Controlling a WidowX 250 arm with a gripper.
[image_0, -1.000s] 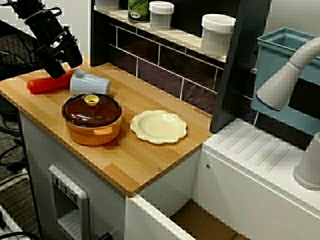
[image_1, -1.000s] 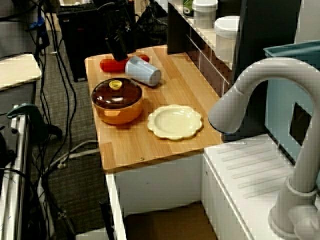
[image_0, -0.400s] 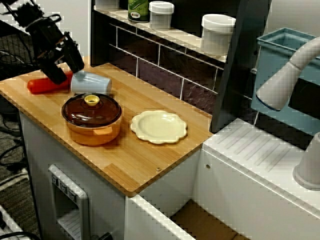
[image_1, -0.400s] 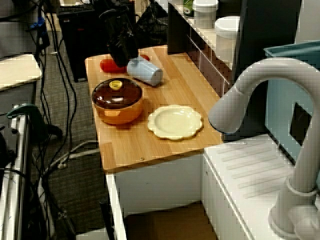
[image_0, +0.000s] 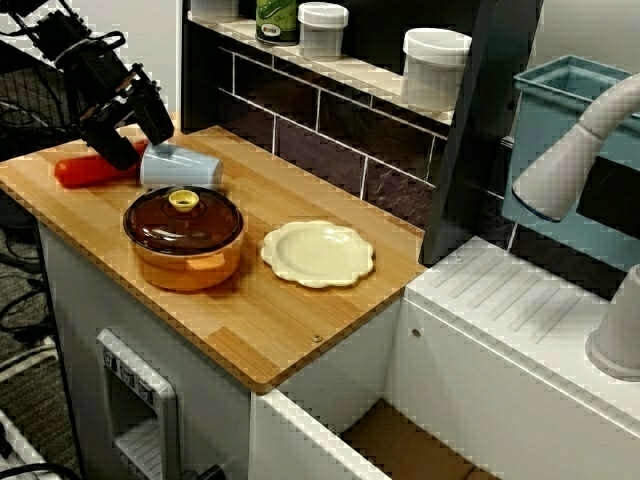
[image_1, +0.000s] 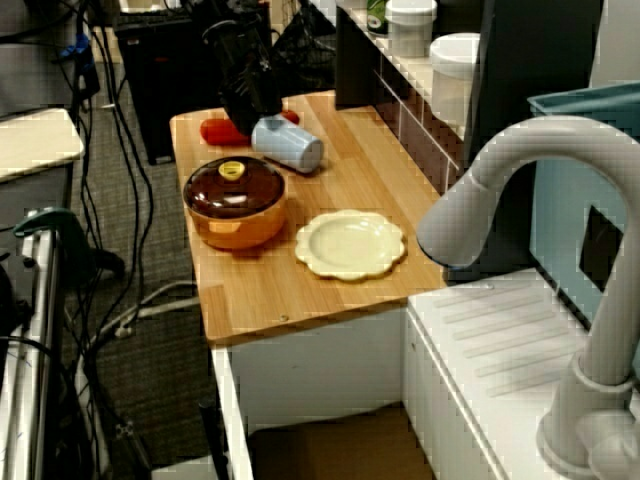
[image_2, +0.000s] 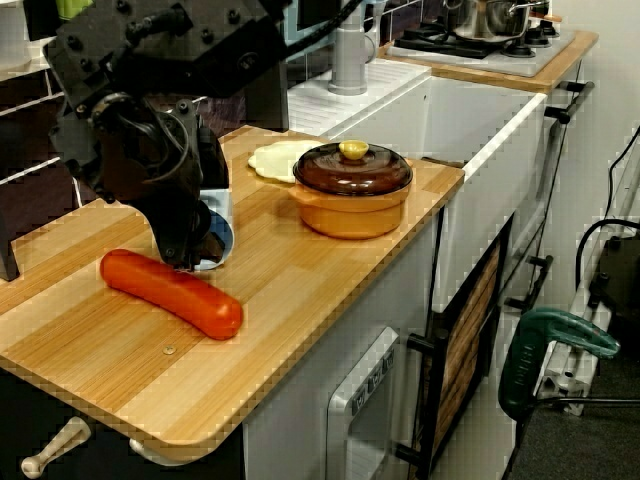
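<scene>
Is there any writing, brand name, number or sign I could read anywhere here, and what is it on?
No text can be read in any view.
Green jar on the shelf: a label, too blurred to read.
Button panel on the cabinet: marks too small to read.
Cup, sausage, pot, plate: no writing shows.

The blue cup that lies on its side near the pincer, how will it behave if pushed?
The blue cup lies on its side on the wooden counter, so it will probably roll when nudged. It looks like plastic, so likely light and not fragile. The red sausage beside its mouth might block a slide that way.
</scene>
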